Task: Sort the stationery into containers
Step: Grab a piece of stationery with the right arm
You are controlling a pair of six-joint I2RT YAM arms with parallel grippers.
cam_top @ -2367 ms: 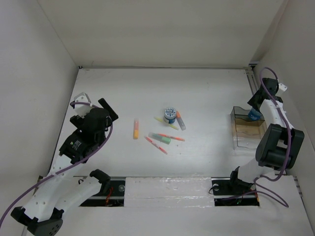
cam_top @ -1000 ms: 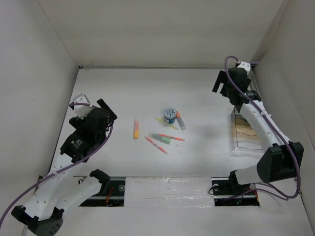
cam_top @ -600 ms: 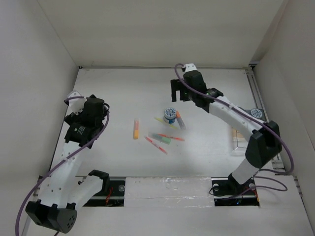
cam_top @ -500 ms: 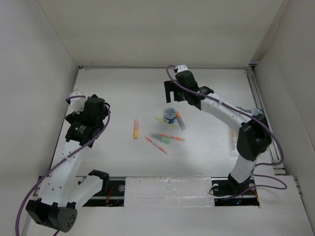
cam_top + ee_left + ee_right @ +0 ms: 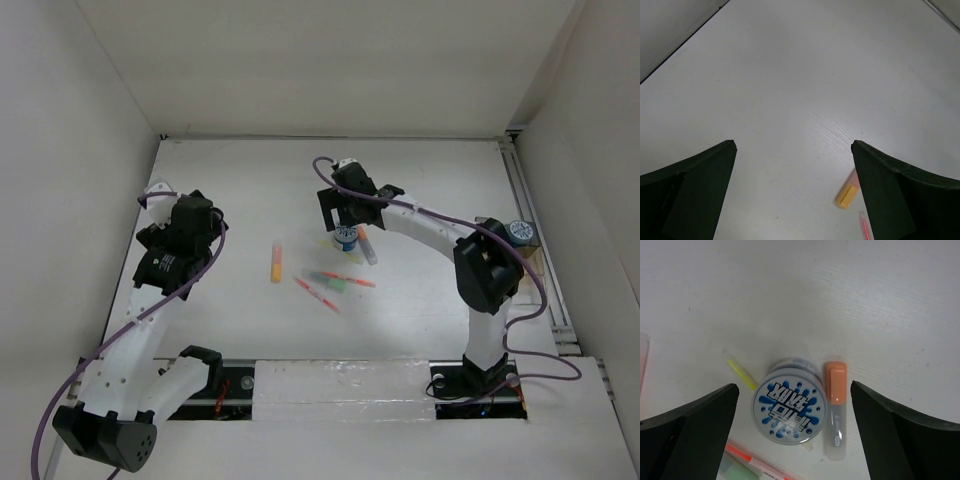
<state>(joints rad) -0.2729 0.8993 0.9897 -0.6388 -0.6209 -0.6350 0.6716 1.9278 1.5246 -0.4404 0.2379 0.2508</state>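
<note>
Top view: the right hand [image 5: 338, 207] hangs over a blue-and-white roll [image 5: 345, 238] mid-desk [image 5: 430, 180]. Markers and pens lie scattered just nearer the arm bases. The left hand [image 5: 186, 220] hovers well to their left, an orange marker [image 5: 276, 262] between it and the cluster.

Left wrist view: the fingers [image 5: 687, 192] are spread, gripping nothing. The orange marker lies partly behind the right one.

Right wrist view: the fingers [image 5: 687, 435] are released wide, and the roll lies centred between them. An orange-capped marker [image 5: 835, 410] touches its right side, and a yellow marker [image 5: 739, 372] pokes out from under its left.
</note>
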